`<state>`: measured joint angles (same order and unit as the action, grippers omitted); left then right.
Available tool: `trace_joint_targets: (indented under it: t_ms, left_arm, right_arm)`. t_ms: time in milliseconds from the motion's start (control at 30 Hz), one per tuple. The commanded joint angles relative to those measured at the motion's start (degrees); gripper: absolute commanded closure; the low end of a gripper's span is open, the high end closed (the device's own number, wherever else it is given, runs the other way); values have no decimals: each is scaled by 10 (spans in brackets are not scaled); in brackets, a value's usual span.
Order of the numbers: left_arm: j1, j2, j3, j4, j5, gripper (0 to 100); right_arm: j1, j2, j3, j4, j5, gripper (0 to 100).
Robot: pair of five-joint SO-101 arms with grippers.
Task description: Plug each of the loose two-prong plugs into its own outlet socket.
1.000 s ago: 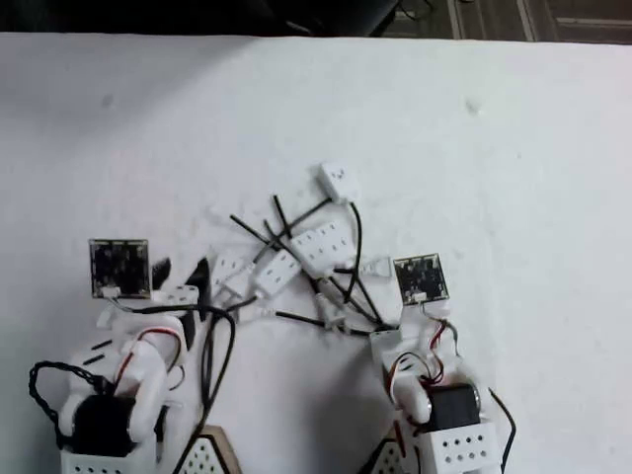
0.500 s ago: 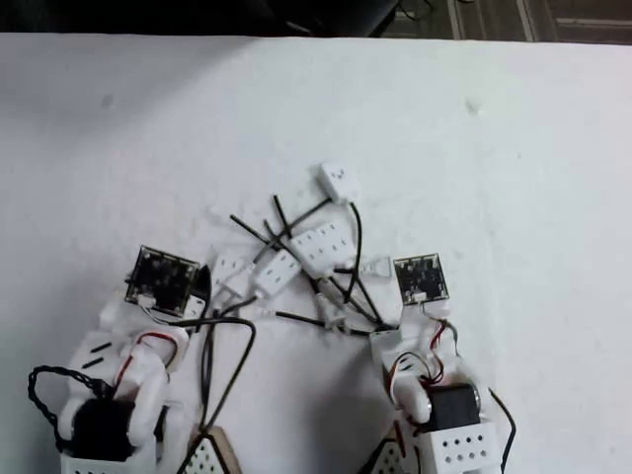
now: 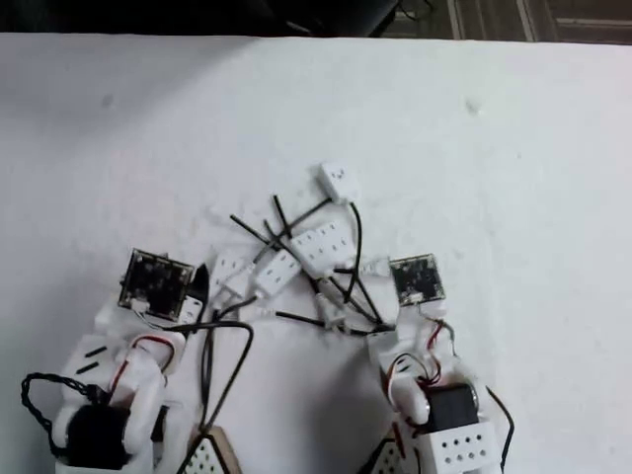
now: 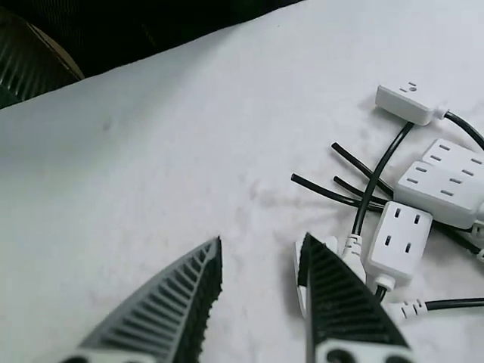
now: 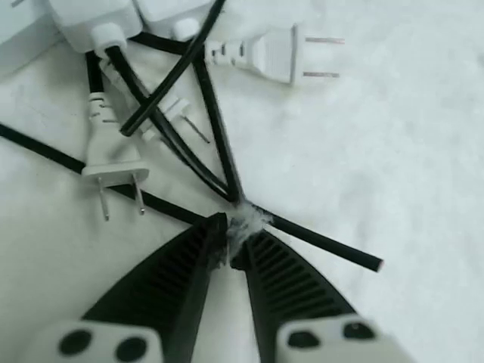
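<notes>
table point(image 3: 533, 138): white cloth | behind far edge: dark | far right corner: brown floor point(image 3: 583, 15)

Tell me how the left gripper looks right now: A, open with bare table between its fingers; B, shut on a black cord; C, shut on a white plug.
A: the left gripper has its fingers spread apart, with white table showing between the tips.

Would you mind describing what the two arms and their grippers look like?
Both the left arm and right arm are white plastic with black motors and looping red, white and black wires; each wrist carries a square dark circuit board. The left gripper and right gripper have dark, tapered fingers with ribbed inner faces.
</notes>
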<state>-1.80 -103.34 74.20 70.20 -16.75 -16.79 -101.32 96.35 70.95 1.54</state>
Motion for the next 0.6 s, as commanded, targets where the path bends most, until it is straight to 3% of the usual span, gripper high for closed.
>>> trace_joint_targets:
  t_ms: [0,300,433,500,567]
  left_arm:
    - [0,-2,18,-1,5,817]
    - [-8,-3,91,-56,4,819]
    - [-55,-3,120,-98,8,819]
    - [-70,-4,132,-120,9,819]
    - [-73,-4,136,-127,9,819]
  right_arm:
    - [-33,0,6,1,4,978]
    - [-29,0,-8,11,4,978]
    - [44,0,-73,35,6,978]
    - [44,0,-95,17,46,978]
    - [46,0,-100,-7,132,977]
